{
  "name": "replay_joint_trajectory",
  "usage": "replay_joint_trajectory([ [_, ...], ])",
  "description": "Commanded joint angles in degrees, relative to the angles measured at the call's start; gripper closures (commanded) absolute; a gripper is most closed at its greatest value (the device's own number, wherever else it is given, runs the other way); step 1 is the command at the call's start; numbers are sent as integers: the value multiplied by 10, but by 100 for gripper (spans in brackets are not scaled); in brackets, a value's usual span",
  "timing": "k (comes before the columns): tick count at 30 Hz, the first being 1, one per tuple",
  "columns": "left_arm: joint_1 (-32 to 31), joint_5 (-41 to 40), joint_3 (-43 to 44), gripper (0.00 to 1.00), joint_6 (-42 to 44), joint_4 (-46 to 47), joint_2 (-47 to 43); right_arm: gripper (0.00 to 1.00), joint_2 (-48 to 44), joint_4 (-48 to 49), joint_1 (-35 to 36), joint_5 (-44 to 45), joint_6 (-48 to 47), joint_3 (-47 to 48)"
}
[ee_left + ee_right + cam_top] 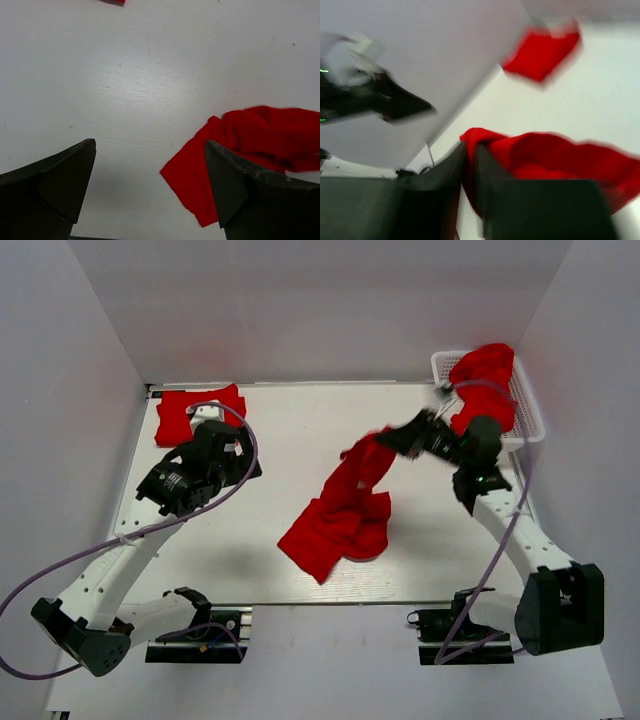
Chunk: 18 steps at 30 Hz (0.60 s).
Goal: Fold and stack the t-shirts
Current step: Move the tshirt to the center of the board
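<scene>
My right gripper (388,439) is shut on a red t-shirt (345,510) and holds its top end up, while the rest hangs crumpled onto the table's middle. In the right wrist view the cloth (555,155) is pinched between my fingers (470,150). A folded red t-shirt (195,410) lies at the table's far left corner and shows in the right wrist view (540,55). More red t-shirts (485,380) fill the white basket (527,410). My left gripper (235,455) is open and empty above bare table; the held shirt's lower corner (200,180) lies to its right.
The white lattice basket sits at the far right corner against the wall. White walls enclose the table on the left, back and right. The table's front edge (330,602) lies just ahead of the arm bases.
</scene>
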Motion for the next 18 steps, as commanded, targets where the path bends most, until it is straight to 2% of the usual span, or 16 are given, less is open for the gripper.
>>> replay_joint_trajectory([
  [1,3,11,-18,0,-13,-19,3,69,0,-62,18,37,-84,-119],
  [2,3,18,-24,0,-13,-25,15,58,1,-78,20,46,-97,-177],
  [4,3,26,-32,0,-13,-34,26,37,-3,-134,24,82,-133,-193],
  [5,3,36,-40,0,-13,-40,26,10,-5,-181,24,139,-171,-194],
  [7,3,47,-53,0,-13,-34,34,10,-29,-232,26,174,-189,-190],
  [11,3,90,-100,0,-8,-10,39,10,-69,-351,25,307,-221,-154],
  [18,-13,151,-112,0,41,-5,97,10,-81,-497,24,416,-212,-107],
])
